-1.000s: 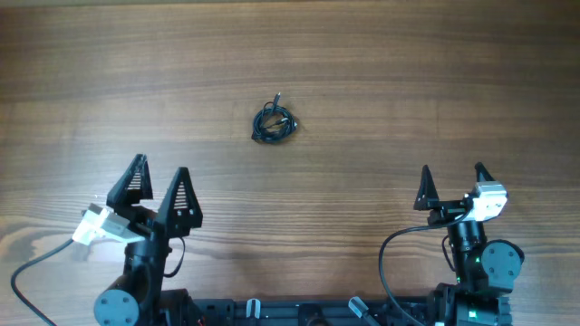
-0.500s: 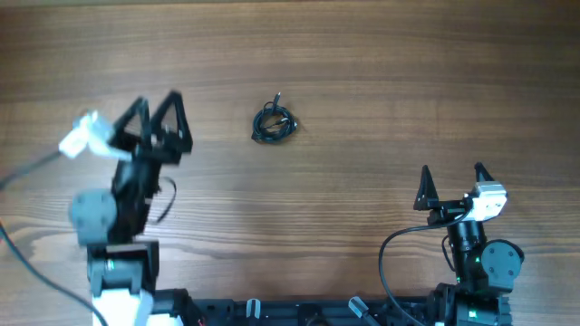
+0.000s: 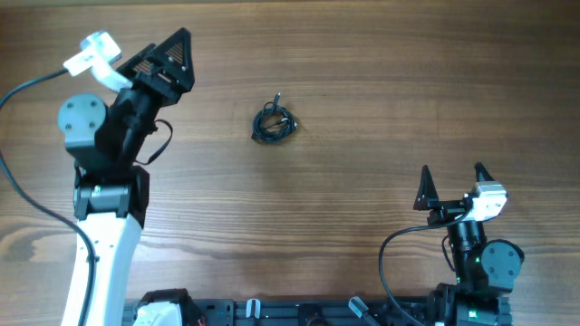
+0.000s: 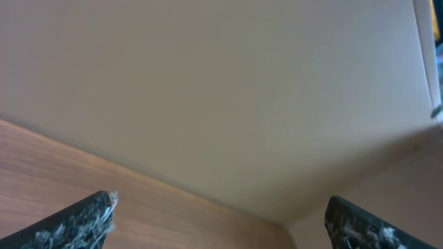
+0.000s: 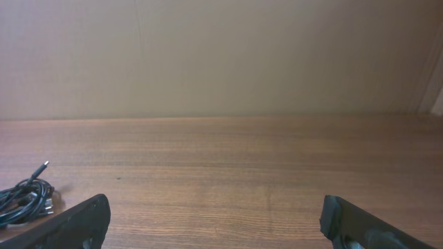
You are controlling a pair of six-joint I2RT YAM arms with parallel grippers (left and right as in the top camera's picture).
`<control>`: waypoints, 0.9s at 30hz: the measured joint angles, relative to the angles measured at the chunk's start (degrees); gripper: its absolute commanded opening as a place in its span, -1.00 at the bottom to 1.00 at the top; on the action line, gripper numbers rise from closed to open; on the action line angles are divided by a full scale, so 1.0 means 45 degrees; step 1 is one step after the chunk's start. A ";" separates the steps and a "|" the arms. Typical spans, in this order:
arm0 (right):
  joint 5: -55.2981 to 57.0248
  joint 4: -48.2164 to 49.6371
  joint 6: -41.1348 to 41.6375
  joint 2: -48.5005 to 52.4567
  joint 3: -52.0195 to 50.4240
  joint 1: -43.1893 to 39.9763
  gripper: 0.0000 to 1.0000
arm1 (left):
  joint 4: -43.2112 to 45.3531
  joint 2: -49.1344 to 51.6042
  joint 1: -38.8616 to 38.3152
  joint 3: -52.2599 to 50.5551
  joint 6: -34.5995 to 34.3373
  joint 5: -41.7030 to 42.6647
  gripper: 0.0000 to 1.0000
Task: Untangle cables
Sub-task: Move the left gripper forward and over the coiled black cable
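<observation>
Two empty claws gape: my left claw (image 3: 175, 52) hangs well apart from the cables (image 3: 274, 123), knotted mid-table (approach step, I judge); my right claw (image 3: 451, 186) sits back. Next: descend, pinch one loop.

We see a wooden table (image 3: 381, 91), its brown grain running side to side. On it lie the cables (image 3: 275, 122), a small dark knotted bundle resting flat on the wood, with one plug end poking out on the far side. The bundle sits to the right of the left claw (image 3: 177, 50) and well apart from it. From the right claw (image 3: 451, 169) it lies ahead and well off to the left.
</observation>
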 measured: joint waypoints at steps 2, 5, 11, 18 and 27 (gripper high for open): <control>0.0000 0.0000 -0.0005 0.0000 0.0000 0.0000 0.99 | -0.0364 0.0233 0.0000 0.0257 0.0136 0.0335 1.00; 0.0000 0.0000 0.0000 0.0000 0.0000 0.0000 1.00 | -0.0364 0.0345 -0.0049 0.0369 0.0631 0.0471 1.00; 0.0005 0.0000 0.0000 0.0000 0.0000 0.0000 1.00 | -0.0607 0.0787 -0.0743 0.0505 0.0559 0.1010 1.00; 0.0000 0.0000 -0.0005 0.0000 0.0000 0.0000 1.00 | -0.1481 0.0840 -0.0928 0.0505 0.0039 0.1807 0.99; 0.0000 0.0000 -0.0005 0.0000 0.0000 0.0000 0.99 | -0.5717 0.0850 -0.1273 0.0583 0.0121 0.0248 0.85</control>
